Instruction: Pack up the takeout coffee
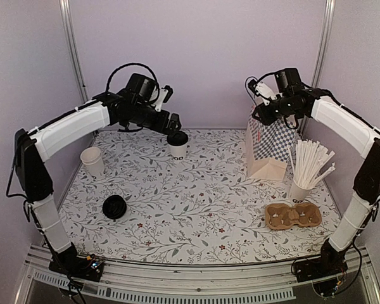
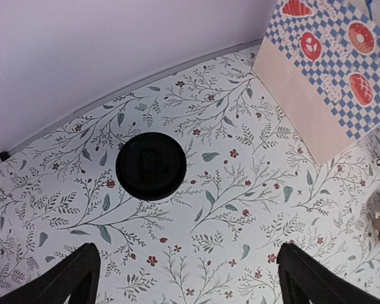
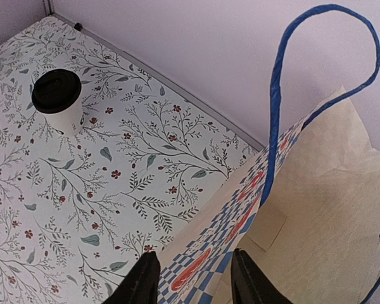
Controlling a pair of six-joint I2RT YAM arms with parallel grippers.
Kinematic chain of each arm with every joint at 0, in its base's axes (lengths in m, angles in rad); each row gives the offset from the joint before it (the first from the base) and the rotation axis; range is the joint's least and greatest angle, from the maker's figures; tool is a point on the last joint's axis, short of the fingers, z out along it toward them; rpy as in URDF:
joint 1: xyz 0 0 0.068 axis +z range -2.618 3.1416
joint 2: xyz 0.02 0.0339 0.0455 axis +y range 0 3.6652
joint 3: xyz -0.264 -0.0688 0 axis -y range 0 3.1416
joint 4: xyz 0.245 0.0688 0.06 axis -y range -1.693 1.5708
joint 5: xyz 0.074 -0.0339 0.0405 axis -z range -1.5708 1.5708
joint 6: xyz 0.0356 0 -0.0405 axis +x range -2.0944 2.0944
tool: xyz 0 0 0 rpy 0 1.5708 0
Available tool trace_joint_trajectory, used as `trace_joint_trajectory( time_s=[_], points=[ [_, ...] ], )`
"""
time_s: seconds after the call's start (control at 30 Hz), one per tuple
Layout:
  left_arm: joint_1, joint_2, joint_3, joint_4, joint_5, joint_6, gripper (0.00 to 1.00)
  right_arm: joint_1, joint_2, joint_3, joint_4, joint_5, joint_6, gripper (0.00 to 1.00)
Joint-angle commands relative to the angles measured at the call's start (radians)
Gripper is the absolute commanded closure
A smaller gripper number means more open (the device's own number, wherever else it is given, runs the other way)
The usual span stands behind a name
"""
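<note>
The takeout coffee point(image 1: 177, 145), a small white cup with a black lid, stands at the back centre of the table. It also shows in the left wrist view point(image 2: 151, 166) and in the right wrist view point(image 3: 58, 99). My left gripper point(image 1: 171, 123) hovers well above and in front of it, wide open and empty point(image 2: 189, 254). The checkered paper bag point(image 1: 270, 144) stands upright and open at the back right. My right gripper point(image 1: 261, 116) is at the bag's top left rim. Its jaws point(image 3: 193, 269) are partly open, with the bag's front wall point(image 3: 228, 234) between them.
A plain white cup point(image 1: 92, 161) stands at the left. A loose black lid point(image 1: 114, 207) lies front left. A lettered cup with white sticks point(image 1: 302, 183) and a brown cardboard cup carrier point(image 1: 293, 215) sit front right. The bag's blue handle point(image 3: 275, 95) loops up.
</note>
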Motion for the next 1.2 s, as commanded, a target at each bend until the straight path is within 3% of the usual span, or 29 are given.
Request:
trace_joint_trajectory(
  time_s=[0.0,0.1,0.27,0.6,1.17],
  points=[
    [-0.040,-0.081,-0.131,0.041,-0.006,-0.045,0.00,-0.003,0.032,0.038,-0.040,-0.020,0.027,0.72],
    [-0.044,-0.135,-0.177,0.049,-0.006,-0.059,0.00,-0.004,0.030,0.036,-0.051,-0.042,0.039,0.88],
    [-0.045,-0.212,-0.237,0.058,-0.026,-0.066,0.00,-0.004,0.007,0.033,-0.059,-0.057,0.044,1.00],
    [-0.044,-0.310,-0.349,0.088,-0.080,-0.085,0.00,0.008,-0.063,0.024,-0.096,-0.279,0.020,1.00],
    [0.024,-0.382,-0.386,0.067,-0.177,-0.061,0.00,0.122,-0.204,-0.091,-0.222,-0.451,-0.136,1.00]
  ],
)
